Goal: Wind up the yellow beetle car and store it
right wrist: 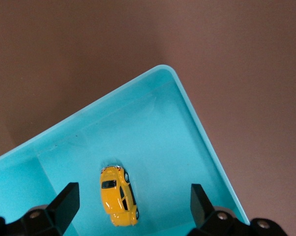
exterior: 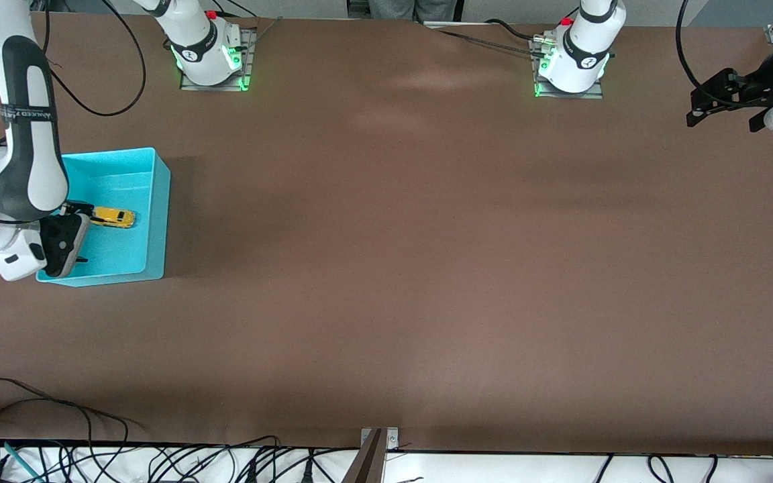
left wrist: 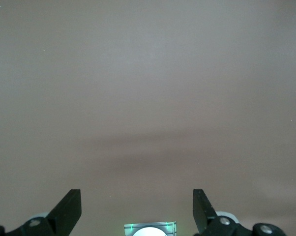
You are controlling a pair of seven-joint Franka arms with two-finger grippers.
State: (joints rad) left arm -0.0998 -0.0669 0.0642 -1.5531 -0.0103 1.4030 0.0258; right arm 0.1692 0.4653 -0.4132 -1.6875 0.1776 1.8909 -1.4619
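- Right wrist view: right gripper (right wrist: pixel 131 206) hangs over the turquoise bin (right wrist: pixel 187 103), fingers (right wrist: pixel 64 201) spread wide, nothing between them.
- Yellow beetle car (right wrist: pixel 119 195) sits on the bin floor, directly under the gap between the fingertips, slightly toward one finger.
- Car's long axis runs roughly crosswise to the line joining the two fingers, so the jaws look set to close across its narrow sides. A small wrist twist may square it up.
- Front view: car (exterior: pixel 113 217) lies in the bin (exterior: pixel 158 201) at the right arm's end of the table, just beside the right gripper (exterior: pixel 68 238).
- Left gripper (exterior: pixel 722 104) is well apart, over bare table (exterior: pixel 427 268) at the left arm's end, spread and empty, waiting.
- Right arm is clearly the nearer one. Car looks already stored; whether it's wound, can't tell.
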